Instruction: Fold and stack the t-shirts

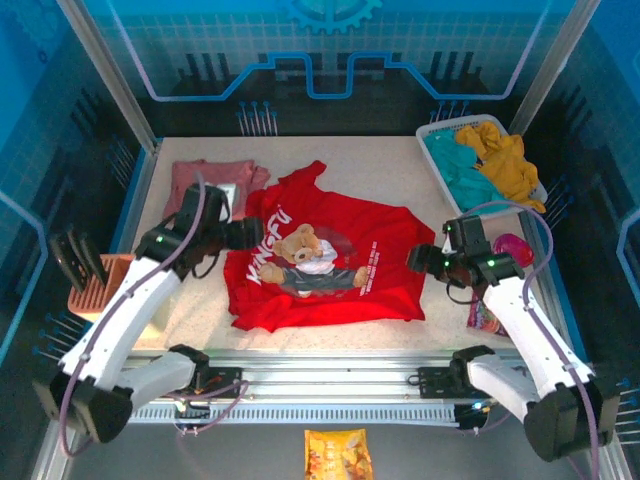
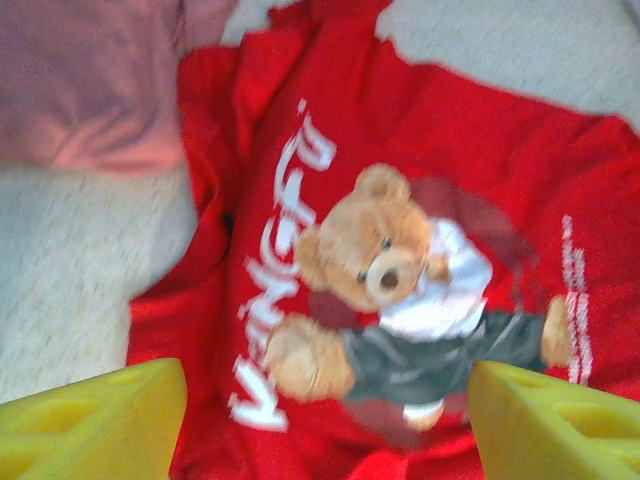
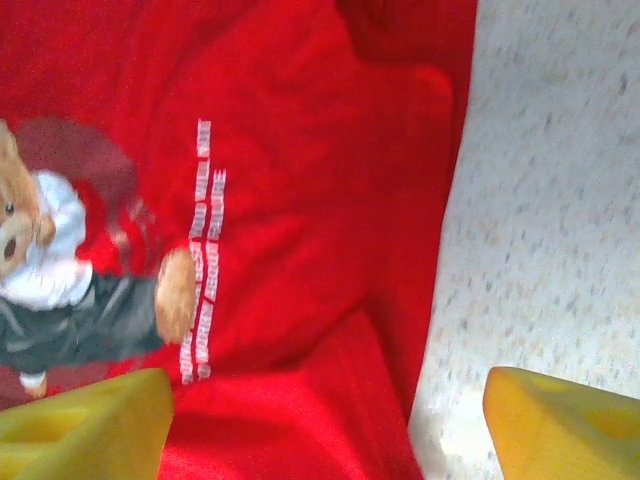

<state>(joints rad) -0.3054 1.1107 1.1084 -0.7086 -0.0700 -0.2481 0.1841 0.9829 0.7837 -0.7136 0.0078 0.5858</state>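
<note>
I see the red teddy-print cloth t-shirt [image 1: 330,262] flat and unfolded, the dusty-pink cloth t-shirt [image 1: 205,180] beside it, unstacked; my left tool [image 1: 256,235] and right tool [image 1: 413,258] are apart, empty.

Two t-shirts lie on the table [image 1: 390,165]: one red t-shirt [image 1: 385,255] at the centre and one pink t-shirt [image 1: 200,178] at ten o'clock. One basket [image 1: 432,134] at two o'clock holds one teal cloth [image 1: 462,180] and one yellow cloth [image 1: 505,160]. There are two hands, the left hand [image 1: 262,235] at nine o'clock and the right hand [image 1: 412,259] at three, plus one snack packet [image 1: 337,455] at six.
</note>
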